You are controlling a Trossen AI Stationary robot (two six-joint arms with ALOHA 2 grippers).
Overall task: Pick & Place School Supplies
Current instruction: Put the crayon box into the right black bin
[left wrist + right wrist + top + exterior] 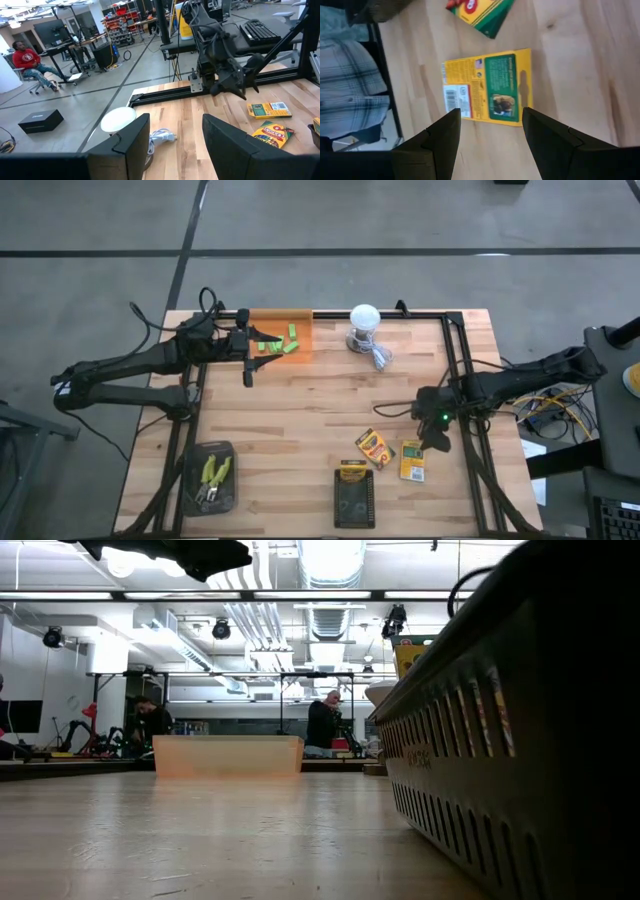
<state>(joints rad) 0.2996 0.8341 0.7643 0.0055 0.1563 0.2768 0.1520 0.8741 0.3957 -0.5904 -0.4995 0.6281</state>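
1. The left gripper (248, 360) is seen in the high view at the back left of the light wooden slatted table (300, 410), just beside a shallow translucent orange tray (300, 320). Its two dark fingers (127, 145) are parted in its wrist view, with nothing held between them.
2. Several small bright-green rectangular blocks (279, 343) are found lying in the orange tray, close together; their exact number cannot be told.
3. A white round bulb-like object with a grey cable (365, 325) is placed at the back middle of the table, near the tray's right side.
4. The right gripper (436, 442) is positioned over the front right of the table. Its fingers (437, 142) are spread apart and empty, directly above a flat yellow-and-green crayon box (487, 87) that lies on the wood, untouched.
5. A second flat yellow-and-green crayon box (374, 448) is laid at an angle just beside the first, to its left in the high view.
6. A third yellow-and-green crayon box (353, 471) is seen at the back end of a dark slotted plastic basket (354, 505) at the front middle.
7. Two small yellow-green-handled plier-like tools (213, 477) are set in a dark rectangular tray (191, 495) at the front left.
8. A person in a red top (27, 57) is seated in the room beyond the table.
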